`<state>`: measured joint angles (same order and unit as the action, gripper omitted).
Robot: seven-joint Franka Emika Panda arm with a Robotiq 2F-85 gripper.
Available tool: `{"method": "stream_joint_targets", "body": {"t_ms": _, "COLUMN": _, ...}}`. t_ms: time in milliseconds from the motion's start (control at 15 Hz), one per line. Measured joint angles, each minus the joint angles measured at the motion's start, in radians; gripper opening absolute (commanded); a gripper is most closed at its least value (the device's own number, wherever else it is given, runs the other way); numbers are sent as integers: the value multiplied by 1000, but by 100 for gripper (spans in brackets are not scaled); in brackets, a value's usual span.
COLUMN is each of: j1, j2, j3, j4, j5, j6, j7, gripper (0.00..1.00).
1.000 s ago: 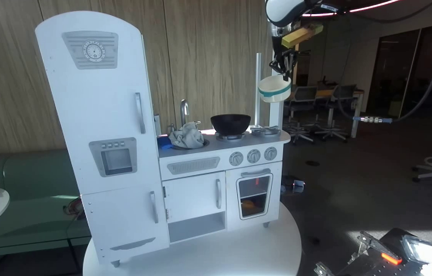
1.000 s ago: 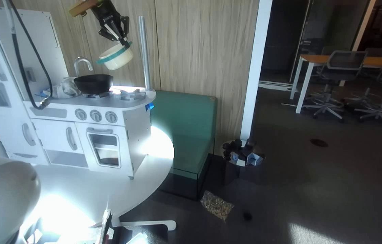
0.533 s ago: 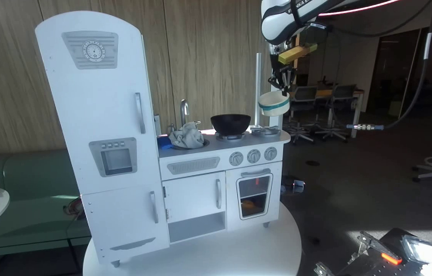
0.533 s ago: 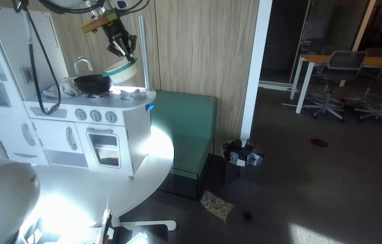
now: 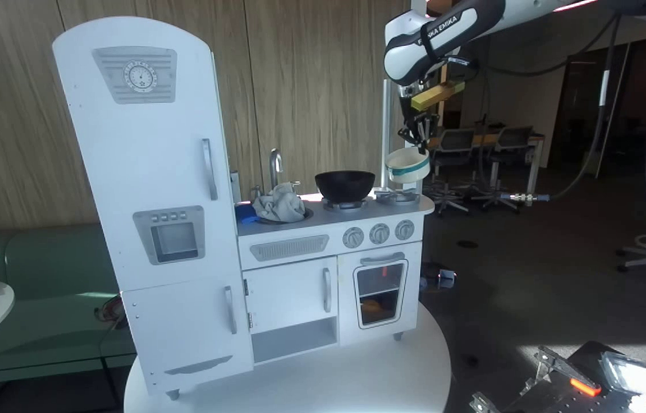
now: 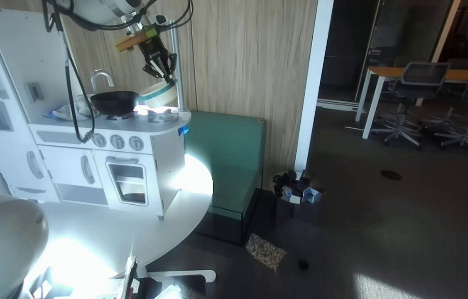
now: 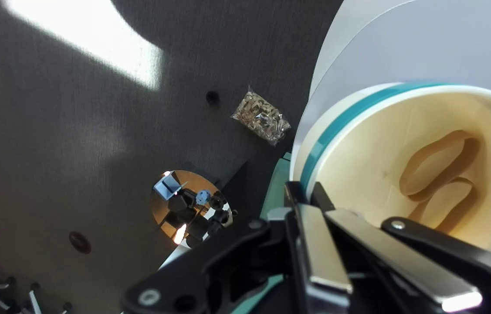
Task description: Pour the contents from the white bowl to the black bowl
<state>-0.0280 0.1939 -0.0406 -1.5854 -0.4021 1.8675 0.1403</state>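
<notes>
The gripper [image 7: 308, 193] is clamped on the rim of the white bowl [image 5: 407, 166], one finger outside the wall, one inside; the bowl hangs tilted below the fingertips. Looks like stiff plastic, prob. light, but could be ceramic — can't tell, so treat as breakable. Smooth wall + one-sided hold: may slip or pivot w/ a quick wrist turn. Rim's a good place to grip, as it leaves the lip across from the fingers free for pouring. The contents [image 7: 469, 152], at least two tan loops, lie in the bowl past the inner fingertip; prob. light & bendy, should slide out w/ enough tilt. The black bowl [image 5: 345, 186] stands apart, lower than the gripper and off to its side in both exterior views, so the white one prob. needs moving over 1st. Writing: "EMIKA" legible on the arm [image 5: 480, 23] above the gripper, word before it partly covered. Marks on the dial [image 5: 140, 76], well apart from the gripper, too small to read.
</notes>
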Motion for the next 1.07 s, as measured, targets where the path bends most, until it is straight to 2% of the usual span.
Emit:
{"method": "stream_joint_targets", "body": {"t_ms": 800, "j1": -12, "j2": 152, "j3": -3, "j4": 124, "j5": 93, "j6": -2, "j7": -77, "gripper": 4}}
{"method": "stream_joint_targets", "body": {"t_ms": 867, "j1": -13, "j2": 153, "j3": -4, "j4": 125, "j5": 99, "j6": -3, "j7": -82, "gripper": 12}}
{"method": "stream_joint_targets", "body": {"t_ms": 933, "j1": -15, "j2": 153, "j3": -4, "j4": 125, "j5": 105, "j6": -3, "j7": -86, "gripper": 31}}
{"method": "stream_joint_targets", "body": {"t_ms": 1067, "j1": -16, "j2": 153, "j3": -4, "j4": 123, "j5": 115, "j6": -4, "j7": -88, "gripper": 45}}
